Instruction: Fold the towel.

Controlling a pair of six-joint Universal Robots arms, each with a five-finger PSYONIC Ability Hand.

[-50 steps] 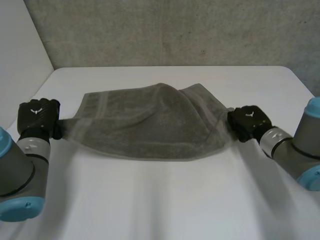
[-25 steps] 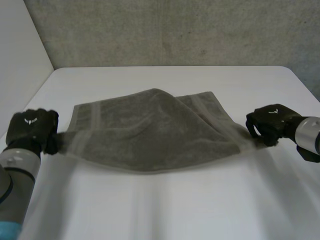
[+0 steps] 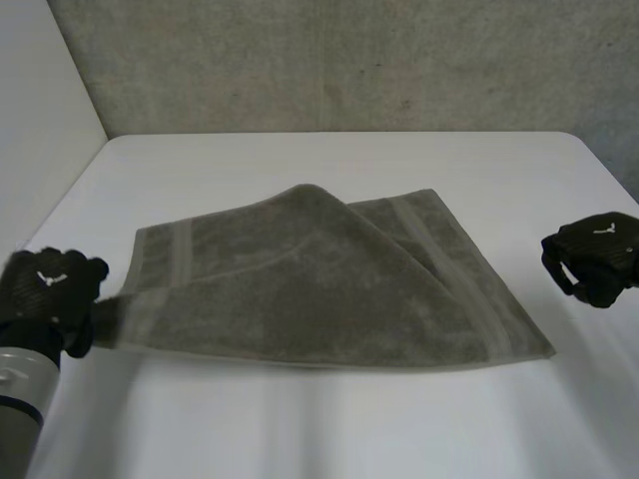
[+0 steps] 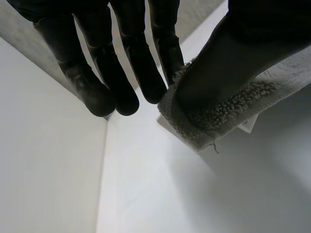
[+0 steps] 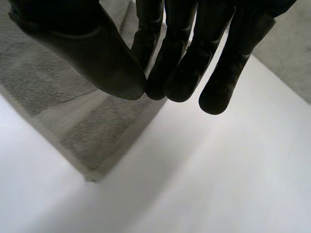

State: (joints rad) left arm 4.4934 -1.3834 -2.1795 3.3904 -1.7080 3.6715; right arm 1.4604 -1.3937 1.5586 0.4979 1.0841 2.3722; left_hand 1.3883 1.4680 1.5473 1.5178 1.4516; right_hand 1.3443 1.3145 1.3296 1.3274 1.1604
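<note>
At the left edge of the head view, the left hand (image 3: pixel 50 297) pinches the near left corner of the grey terry towel (image 3: pixel 319 289) between its thumb and a fingertip (image 4: pixel 167 53). The towel lies mid-frame on the white table (image 3: pixel 329 419), with 1 flap folded diagonally across it. At the right edge, the right hand (image 3: pixel 596 257) sits clear of the cloth, thumb closed against fingertips around nothing. The towel looks soft, limp and light, probably best taken by its hemmed corners. The flap hides the layer beneath.

White table (image 3: pixel 329 150), grey wall (image 3: pixel 349 60).
The rough wall rises just behind the table; a plain white panel (image 3: pixel 40 100) stands beside it.
</note>
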